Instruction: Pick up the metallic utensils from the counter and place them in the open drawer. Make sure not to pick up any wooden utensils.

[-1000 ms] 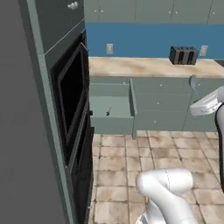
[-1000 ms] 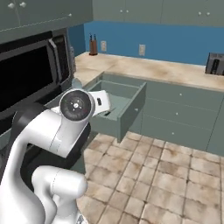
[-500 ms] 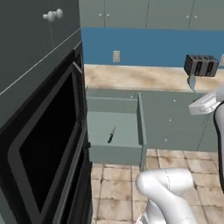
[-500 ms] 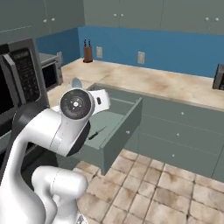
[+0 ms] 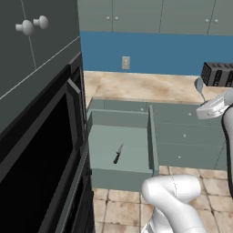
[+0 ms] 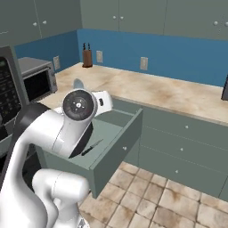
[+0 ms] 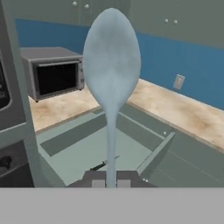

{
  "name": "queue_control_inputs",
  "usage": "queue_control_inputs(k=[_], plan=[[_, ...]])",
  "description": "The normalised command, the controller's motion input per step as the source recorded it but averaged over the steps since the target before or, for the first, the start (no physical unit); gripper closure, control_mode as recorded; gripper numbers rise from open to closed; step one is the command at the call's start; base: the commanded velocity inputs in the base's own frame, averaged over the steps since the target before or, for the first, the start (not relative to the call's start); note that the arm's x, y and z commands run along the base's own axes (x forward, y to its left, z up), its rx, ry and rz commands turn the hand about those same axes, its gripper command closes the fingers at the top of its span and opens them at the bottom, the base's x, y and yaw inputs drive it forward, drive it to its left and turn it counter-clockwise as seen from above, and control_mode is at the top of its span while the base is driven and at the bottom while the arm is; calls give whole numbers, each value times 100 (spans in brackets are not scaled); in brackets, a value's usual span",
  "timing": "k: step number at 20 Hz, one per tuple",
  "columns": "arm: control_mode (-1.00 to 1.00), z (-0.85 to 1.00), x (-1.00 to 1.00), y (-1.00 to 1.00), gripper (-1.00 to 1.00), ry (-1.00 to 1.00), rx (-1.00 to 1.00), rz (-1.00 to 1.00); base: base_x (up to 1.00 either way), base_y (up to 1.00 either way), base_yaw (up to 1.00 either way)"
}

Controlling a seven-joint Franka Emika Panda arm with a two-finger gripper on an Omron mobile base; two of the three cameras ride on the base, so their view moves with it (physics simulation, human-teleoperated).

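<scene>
I see the microwave [image 7: 54, 76] on the worktop [image 6: 169, 95] behind the open drawer [image 5: 120, 150], oven [image 5: 38, 177] on its left. My gripper [image 7: 111, 181] is clamped on the spoon [image 7: 111, 78], held above the drawer; the knife [image 5: 118, 154] lies inside. Since a second ago the base has driven closer, so the drawer looms larger.

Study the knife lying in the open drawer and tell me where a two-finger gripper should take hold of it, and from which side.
Grip the black handle of the knife, coming straight down from above. It lies flat on the floor of the open drawer, clear of the walls, so only the top is free. The handle looks thicker than the thin blade, so the fingers could close across its width.
</scene>
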Motion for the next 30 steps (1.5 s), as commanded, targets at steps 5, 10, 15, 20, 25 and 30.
queue_control_inputs(k=[5,10,15,20,25,30], plan=[[-100,-69,36,69,100,26,3,-1,0,0,0],[-100,-58,65,45,100,34,18,-10,0,0,0],[-100,-56,25,34,100,48,16,-22,0,0,0],[-100,-38,19,51,100,24,9,-29,0,0,0],[-100,-57,16,29,100,21,9,-25,0,0,0],[-100,-76,15,1,100,18,13,-15,0,0,0]])
